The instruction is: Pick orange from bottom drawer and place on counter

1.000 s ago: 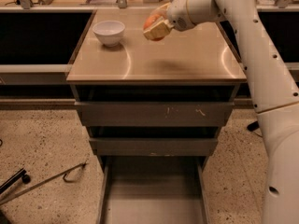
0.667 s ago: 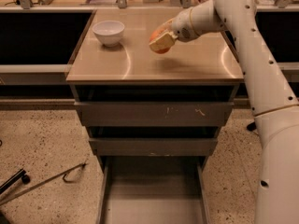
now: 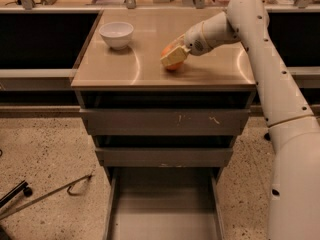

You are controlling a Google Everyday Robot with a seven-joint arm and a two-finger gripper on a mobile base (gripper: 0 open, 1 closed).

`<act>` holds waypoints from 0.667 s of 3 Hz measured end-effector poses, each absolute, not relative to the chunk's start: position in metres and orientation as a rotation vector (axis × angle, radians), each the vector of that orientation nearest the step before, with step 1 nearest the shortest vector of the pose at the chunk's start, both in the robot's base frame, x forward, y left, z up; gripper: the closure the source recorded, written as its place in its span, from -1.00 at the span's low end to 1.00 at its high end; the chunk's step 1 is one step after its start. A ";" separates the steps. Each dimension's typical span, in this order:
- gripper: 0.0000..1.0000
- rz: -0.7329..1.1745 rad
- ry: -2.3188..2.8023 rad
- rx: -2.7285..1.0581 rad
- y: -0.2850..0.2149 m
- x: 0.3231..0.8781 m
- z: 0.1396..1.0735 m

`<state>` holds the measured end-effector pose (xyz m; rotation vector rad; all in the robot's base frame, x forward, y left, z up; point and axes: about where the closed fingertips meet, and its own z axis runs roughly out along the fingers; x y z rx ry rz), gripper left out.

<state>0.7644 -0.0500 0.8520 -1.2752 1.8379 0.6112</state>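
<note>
Nearest, the bottom drawer (image 3: pixel 165 209) stands pulled out with nothing visible in its grey tray, and above it the two upper drawers (image 3: pixel 165 121) stack beneath the counter (image 3: pixel 220 66). On that counter, toward the middle of its front half, the gripper (image 3: pixel 173 61) is clamped around the orange (image 3: pixel 173 66). One pale finger pad (image 3: pixel 175 55) lies across the fruit's top, while its underside seems to meet or nearly meet the glossy surface; contact I cannot confirm. The step in hand looks like the release. To do it well, I judge the fruit should be lowered until it plainly rests. The fingers should then part slowly so it is not nudged into a roll toward the front edge, and the arm (image 3: pixel 260 59) should lift straight up before pulling away. Farther back on the left, the white bowl (image 3: pixel 116 34) stands well apart and poses little obstacle.
</note>
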 end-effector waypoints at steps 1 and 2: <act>0.61 0.611 1.838 -1.275 -0.050 0.764 0.852; 0.15 0.611 1.838 -1.275 -0.050 0.764 0.852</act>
